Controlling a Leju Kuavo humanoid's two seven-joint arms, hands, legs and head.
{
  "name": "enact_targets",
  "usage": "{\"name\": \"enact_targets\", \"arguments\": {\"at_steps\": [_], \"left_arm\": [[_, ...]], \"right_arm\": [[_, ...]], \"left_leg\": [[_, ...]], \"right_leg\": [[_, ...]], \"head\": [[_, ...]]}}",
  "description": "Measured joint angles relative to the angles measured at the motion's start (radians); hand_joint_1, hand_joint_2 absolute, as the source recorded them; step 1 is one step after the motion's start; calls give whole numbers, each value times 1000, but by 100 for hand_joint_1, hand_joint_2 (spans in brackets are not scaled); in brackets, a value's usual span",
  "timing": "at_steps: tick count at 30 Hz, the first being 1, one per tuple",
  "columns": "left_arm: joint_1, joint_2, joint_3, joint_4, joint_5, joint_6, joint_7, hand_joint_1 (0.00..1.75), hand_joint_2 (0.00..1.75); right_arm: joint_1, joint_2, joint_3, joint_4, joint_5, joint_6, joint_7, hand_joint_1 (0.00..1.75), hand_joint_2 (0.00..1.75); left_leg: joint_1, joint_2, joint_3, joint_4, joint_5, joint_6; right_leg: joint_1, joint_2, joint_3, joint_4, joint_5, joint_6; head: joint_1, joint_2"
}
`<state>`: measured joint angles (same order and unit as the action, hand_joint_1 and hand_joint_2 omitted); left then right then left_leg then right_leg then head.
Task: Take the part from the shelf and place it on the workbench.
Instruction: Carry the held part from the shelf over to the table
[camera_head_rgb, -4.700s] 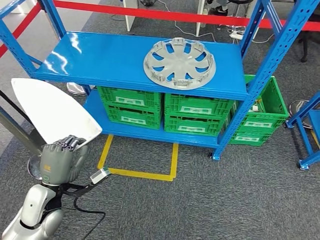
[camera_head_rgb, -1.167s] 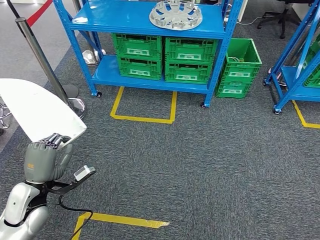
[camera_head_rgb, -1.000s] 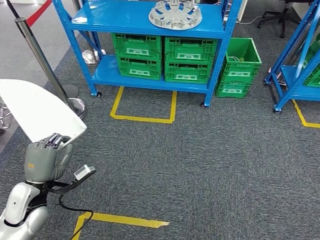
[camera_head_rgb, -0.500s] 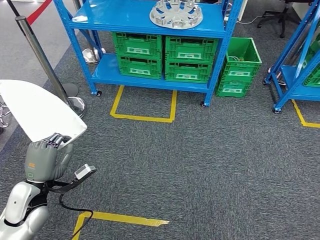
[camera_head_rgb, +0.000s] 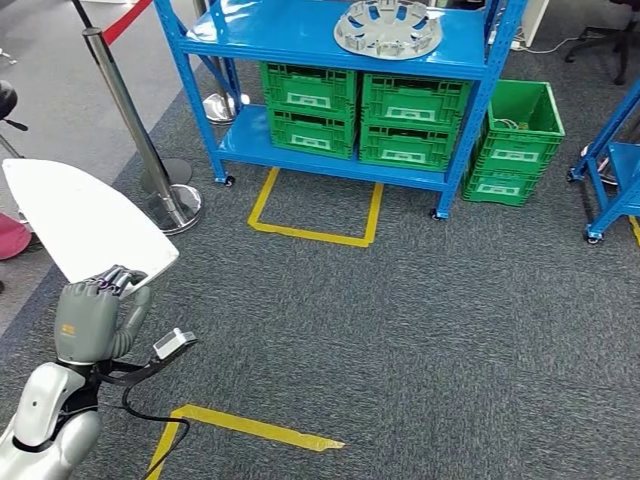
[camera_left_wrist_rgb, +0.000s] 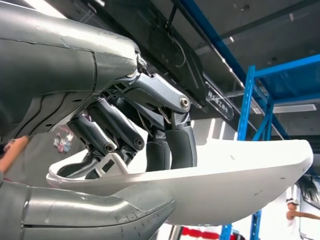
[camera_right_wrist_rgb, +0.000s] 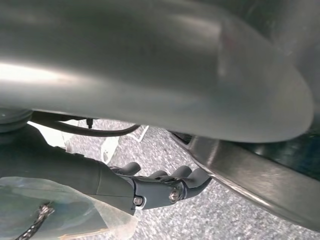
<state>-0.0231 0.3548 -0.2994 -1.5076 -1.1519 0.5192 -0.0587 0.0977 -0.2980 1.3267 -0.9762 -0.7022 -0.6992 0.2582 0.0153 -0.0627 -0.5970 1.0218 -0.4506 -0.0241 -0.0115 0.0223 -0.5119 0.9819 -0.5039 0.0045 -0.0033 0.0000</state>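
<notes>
Left robot hand (camera_head_rgb: 90, 318) grips the white curved plastic panel (camera_head_rgb: 83, 222) by its near end; its long axis runs forward-left. I can't see a counter; right robot hand (camera_right_wrist_rgb: 166, 187) unclear.

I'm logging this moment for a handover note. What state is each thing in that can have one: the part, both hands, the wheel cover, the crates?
white part: held by the left hand, lifted off the floor
left hand: fingers curled over the part's edge
right hand: fingers slightly curled, nothing visible in them
silver wheel cover: lying flat on the blue shelf's top level
green crates: stacked on the lower level
green crate beside the shelf: open-topped, on the floor
</notes>
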Motion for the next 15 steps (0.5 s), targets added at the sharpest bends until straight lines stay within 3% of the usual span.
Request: {"name": "enact_targets", "arguments": {"at_steps": [3, 4, 5, 6, 7, 9, 11, 13, 15], "left_arm": [[-3, -1, 0, 0, 1, -5, 4, 175, 175], [-2, -2, -1, 0, 1, -6, 4, 175, 175], [-1, -3, -1, 0, 1, -7, 5, 175, 175], [0, -3, -1, 0, 2, -8, 5, 175, 175], [0, -3, 0, 0, 2, -8, 6, 175, 175], [-4, -3, 0, 0, 4, -10, 9, 175, 175], [-8, -5, 1, 0, 9, -14, 13, 175, 175], [-8, -6, 2, 0, 16, -19, 16, 175, 175], [-8, -7, 3, 0, 20, -21, 16, 175, 175]], "right_arm": [[10, -1, -13, -7, 15, 0, 0, 0, 0], [12, -1, -16, -8, 19, 0, -1, 0, 0], [14, -1, -20, -10, 22, 0, -2, 0, 0], [16, -1, -23, -11, 24, 0, -3, 0, 0], [18, -1, -26, -13, 25, 0, -4, 0, 0], [22, -2, -32, -17, 31, 0, -6, 0, 0], [25, -3, -37, -20, 37, 0, -6, 0, 0], [28, -5, -42, -23, 40, 0, -5, 0, 0], [29, -7, -48, -27, 43, 0, -4, 0, 0]], "left_leg": [[0, 46, -82, 192, -103, -7], [0, 50, -104, 248, -124, -7], [0, 51, -110, 269, -125, -6], [-1, 54, -95, 248, -108, -4], [-1, 62, -60, 190, -77, 0], [-10, 114, 18, 46, -28, 10], [-20, 150, 47, -22, -19, 21], [-22, 130, 42, -26, -17, 33], [-19, 105, 41, -31, -10, 46]], "right_leg": [[7, -35, -6, -1, 3, -13], [10, -47, -8, -1, 3, -15], [12, -59, -10, 0, 3, -15], [15, -71, -10, 0, 3, -15], [16, -83, -9, 0, 2, -15], [22, -104, -6, 1, -1, -13], [28, -125, -6, 3, -4, -7], [30, -145, -6, 3, -7, 1], [26, -113, -18, 30, -30, 12]], "head": [[-5, 0], [-5, 0], [-5, 0], [-5, 0], [-5, 0], [-5, 0], [-5, 0], [-5, 0], [-3, 0]]}}
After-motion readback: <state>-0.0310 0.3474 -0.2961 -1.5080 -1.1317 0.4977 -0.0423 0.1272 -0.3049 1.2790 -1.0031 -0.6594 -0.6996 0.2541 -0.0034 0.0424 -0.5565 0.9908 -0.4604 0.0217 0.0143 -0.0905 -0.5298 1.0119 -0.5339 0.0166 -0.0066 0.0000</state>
